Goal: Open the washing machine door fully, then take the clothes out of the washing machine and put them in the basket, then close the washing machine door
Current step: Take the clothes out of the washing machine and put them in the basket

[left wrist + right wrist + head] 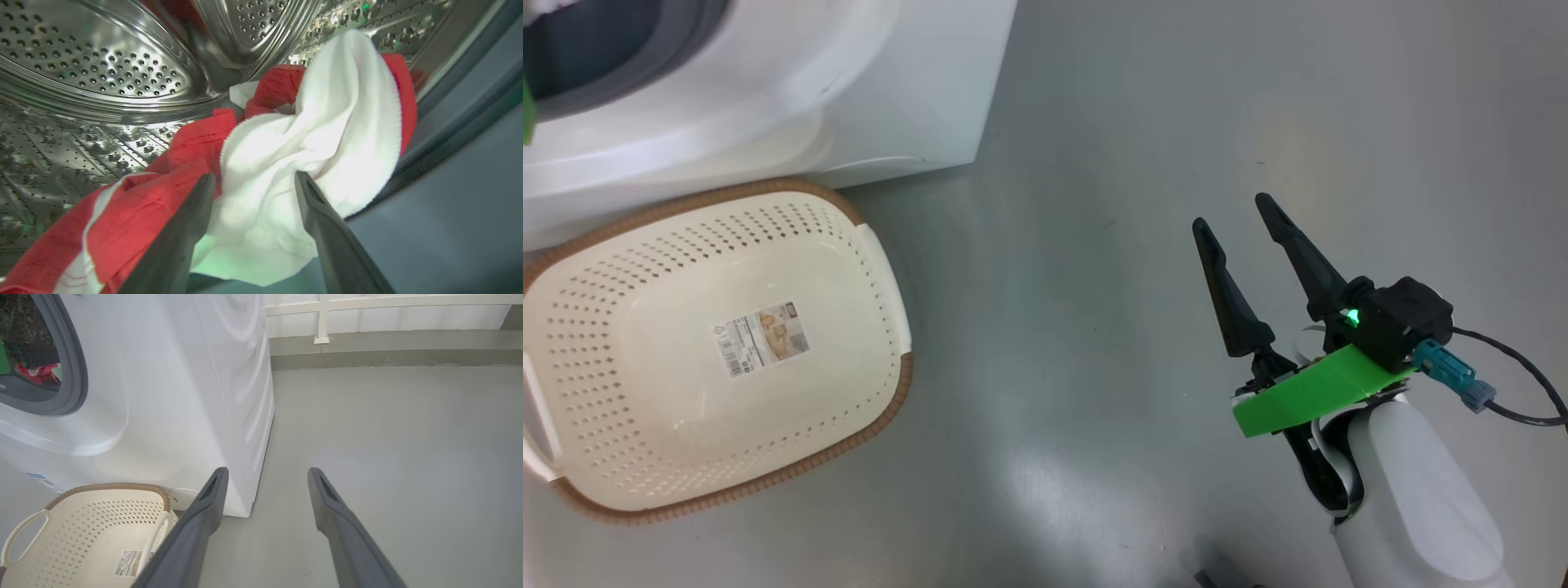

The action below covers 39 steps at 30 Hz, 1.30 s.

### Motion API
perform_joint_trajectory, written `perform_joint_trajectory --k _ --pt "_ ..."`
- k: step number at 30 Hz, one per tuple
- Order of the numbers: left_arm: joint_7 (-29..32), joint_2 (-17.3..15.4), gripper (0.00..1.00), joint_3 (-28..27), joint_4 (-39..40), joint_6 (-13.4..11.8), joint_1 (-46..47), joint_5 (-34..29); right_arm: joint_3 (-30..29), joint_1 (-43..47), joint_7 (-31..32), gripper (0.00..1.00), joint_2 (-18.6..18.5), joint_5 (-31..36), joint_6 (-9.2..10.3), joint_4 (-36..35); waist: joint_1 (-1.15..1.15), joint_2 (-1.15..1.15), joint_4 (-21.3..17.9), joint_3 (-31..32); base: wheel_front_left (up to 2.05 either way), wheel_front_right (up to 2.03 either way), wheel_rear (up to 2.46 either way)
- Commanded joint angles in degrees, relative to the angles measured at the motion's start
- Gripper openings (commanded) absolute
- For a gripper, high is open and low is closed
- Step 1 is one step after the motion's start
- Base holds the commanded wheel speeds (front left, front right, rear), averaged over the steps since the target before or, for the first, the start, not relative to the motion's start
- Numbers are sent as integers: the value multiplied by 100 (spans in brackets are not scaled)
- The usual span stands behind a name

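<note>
My left gripper [255, 174] is inside the steel drum [102, 61] of the washing machine [768, 98]. It is open, with a fold of the white fabric lying between its fingers. The clothes [327, 122] are a red and white heap on the drum floor against the grey gasket [470, 102]. Through the machine's opening in the right wrist view, the clothes [39, 371] show as a small red patch. The basket [882, 408] stands empty on the floor in front of the machine. My right gripper [1232, 212] hangs open over bare floor to the right of the basket. The washing machine door is out of view.
Grey floor [1094, 327] stretches to the right of the washing machine [163, 396] and the basket [81, 522]. A wall with a white rail [367, 306] closes the far side. A dark cable [1519, 384] trails from my right wrist.
</note>
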<state>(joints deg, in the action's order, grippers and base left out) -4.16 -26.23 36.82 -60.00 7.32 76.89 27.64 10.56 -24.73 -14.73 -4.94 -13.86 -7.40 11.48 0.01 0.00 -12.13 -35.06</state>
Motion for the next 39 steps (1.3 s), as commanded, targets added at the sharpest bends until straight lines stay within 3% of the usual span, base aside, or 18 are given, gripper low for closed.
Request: perform_joint_trajectory --k 1,8,13,24,25,27,33,39 --pt "49 -254 100 105 43 17 162 126 145 27 -27 100 69 -48 -9 -108 0 0 -81 -63 0 0 0" --pt "231 -391 100 769 130 17 255 638 157 31 -27 100 114 -60 -9 -117 0 0 -172 -105 0 0 0" --pt "246 -570 100 1085 -157 17 421 683 222 12 -27 100 142 -82 -9 -113 0 0 -277 -116 0 0 0" --pt "308 -621 100 1699 -503 17 549 859 261 20 -27 100 174 -116 -9 -119 0 0 -379 -117 0 0 0" --pt "310 -620 60 1732 -530 17 547 891 261 19 -27 100 176 -117 -9 -119 0 0 -384 -112 0 0 0" --pt "303 -617 0 1796 -568 17 536 966 263 21 -27 100 179 -120 -9 -120 0 0 -392 -98 0 0 0" --pt "225 -580 0 1959 -596 17 498 1207 239 28 -27 100 186 -117 -9 -131 0 0 -370 -52 0 0 0" --pt "-210 -458 0 1757 -552 17 394 1760 206 44 -27 100 188 -110 -9 -120 0 0 -282 65 0 0 0"
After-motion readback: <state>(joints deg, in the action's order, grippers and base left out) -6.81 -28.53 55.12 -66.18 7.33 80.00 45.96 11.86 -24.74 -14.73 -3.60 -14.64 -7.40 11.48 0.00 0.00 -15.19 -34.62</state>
